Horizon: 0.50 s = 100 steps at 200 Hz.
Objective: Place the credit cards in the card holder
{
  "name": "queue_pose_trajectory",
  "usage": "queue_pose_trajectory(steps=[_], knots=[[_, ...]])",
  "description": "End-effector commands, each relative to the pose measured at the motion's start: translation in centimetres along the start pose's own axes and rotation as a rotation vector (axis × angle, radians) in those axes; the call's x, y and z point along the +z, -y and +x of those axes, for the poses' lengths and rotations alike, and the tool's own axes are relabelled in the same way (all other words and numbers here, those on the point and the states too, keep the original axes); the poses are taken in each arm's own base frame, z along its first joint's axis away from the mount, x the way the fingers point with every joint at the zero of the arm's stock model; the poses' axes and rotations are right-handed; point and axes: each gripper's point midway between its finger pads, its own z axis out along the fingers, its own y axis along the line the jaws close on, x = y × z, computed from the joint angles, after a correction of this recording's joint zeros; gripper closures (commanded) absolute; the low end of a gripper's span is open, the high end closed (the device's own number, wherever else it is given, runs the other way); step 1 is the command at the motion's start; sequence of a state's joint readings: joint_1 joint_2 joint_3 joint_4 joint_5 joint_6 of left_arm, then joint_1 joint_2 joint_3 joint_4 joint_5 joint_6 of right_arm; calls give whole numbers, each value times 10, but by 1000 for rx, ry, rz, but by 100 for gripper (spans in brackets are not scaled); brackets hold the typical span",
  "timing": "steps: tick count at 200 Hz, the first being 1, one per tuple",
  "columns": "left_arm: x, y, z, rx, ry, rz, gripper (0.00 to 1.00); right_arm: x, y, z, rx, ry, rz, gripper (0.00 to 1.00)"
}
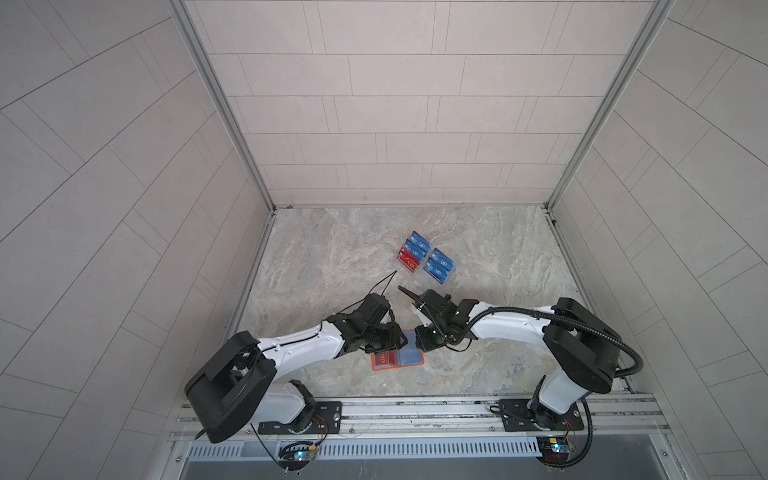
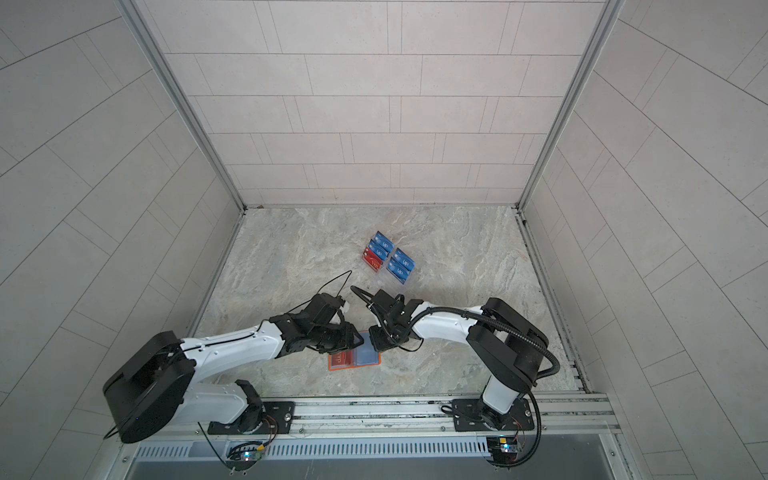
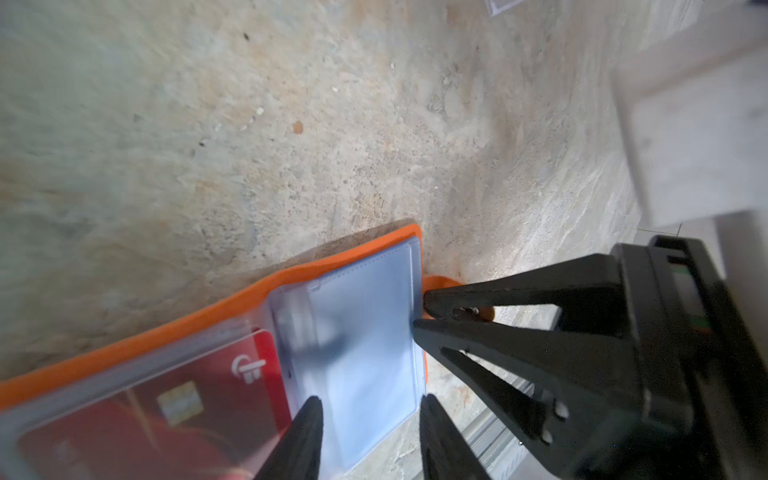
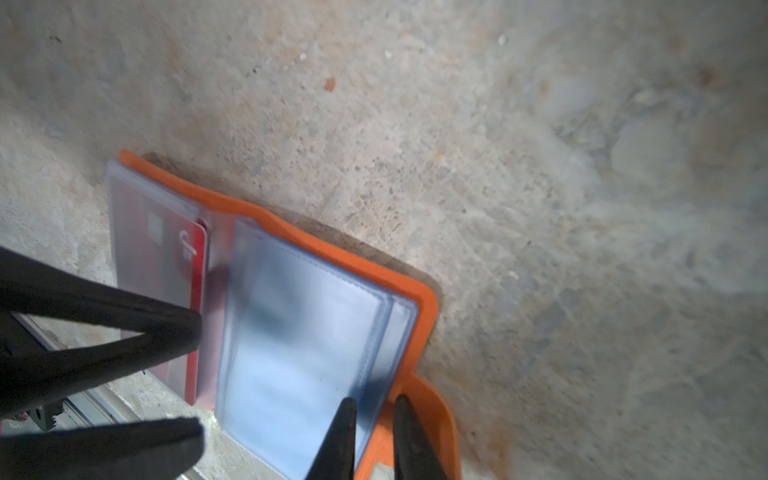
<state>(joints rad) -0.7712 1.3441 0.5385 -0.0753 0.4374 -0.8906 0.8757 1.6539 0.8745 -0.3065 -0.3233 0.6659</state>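
So here's where I'm at. The marble-look bench (image 1: 332, 257) is mostly bare, and both my arms are bent in toward its front edge. They meet over the card holder (image 1: 409, 357), which lies flat and open near the front rail. Well behind it sits the clear acrylic stand (image 1: 432, 282) with the rest of the credit cards (image 1: 438, 262) in its tiers, mostly blue, some red. Neither hand has one of those at the moment. Inside the holder, one red card (image 3: 166, 415) is already tucked into a sleeve on one page. The facing page is a stack of clear bluish sleeves (image 4: 299, 332) that look empty, though they're blurry, so don't quote me. My right hand (image 4: 374, 400) is pinched down on the outer edge of that stack, with sleeve edges and orange cover between the fingers, right by the little snap tab (image 3: 444, 284). My left hand (image 3: 371, 401) is about half spread with nothing in it, fingers straddling the same sleeve page. My read: this is the prep step, getting a page pinned or a pocket opened, not loading a card yet. Next, the right hand needs to stop the holder sliding while the left reaches over to the stand for a card. Then it's a shallow, square entry into the slot, since thin plastic snags easily.
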Motion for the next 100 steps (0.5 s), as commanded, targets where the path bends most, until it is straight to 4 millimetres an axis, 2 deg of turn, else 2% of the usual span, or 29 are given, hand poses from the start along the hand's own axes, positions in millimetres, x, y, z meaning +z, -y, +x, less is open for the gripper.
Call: queue_pose_trajectory(steps=[1, 100], knots=[[1, 16, -11, 21, 18, 56, 57, 7, 15, 8, 9, -26, 52, 79], [12, -4, -4, -15, -1, 31, 57, 10, 17, 10, 26, -32, 57, 80]])
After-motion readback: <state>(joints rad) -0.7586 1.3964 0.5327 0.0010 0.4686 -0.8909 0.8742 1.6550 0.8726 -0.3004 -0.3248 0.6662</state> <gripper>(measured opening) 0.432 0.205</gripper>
